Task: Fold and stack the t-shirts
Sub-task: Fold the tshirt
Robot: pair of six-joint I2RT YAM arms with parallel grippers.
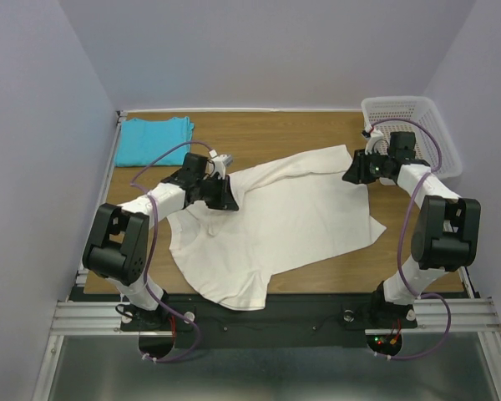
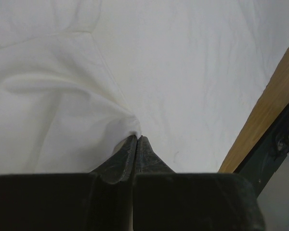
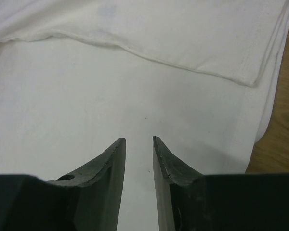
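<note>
left fingers [image 2: 126, 161] pinch cream t-shirt [image 2: 183, 72]; right fingers [image 3: 111, 163] parted over it.

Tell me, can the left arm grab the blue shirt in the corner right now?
Probably not right now. The left fingers are pinched shut on the cream shirt, so they're busy. Nothing seems to sit between them and the blue shirt, though, so after letting go it could likely reach over.

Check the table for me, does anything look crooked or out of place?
The cream t-shirt lies skewed across the table, rumpled, with its near edge spilling over onto the black base rail. The turquoise t-shirt lies flat in the far left corner.
</note>
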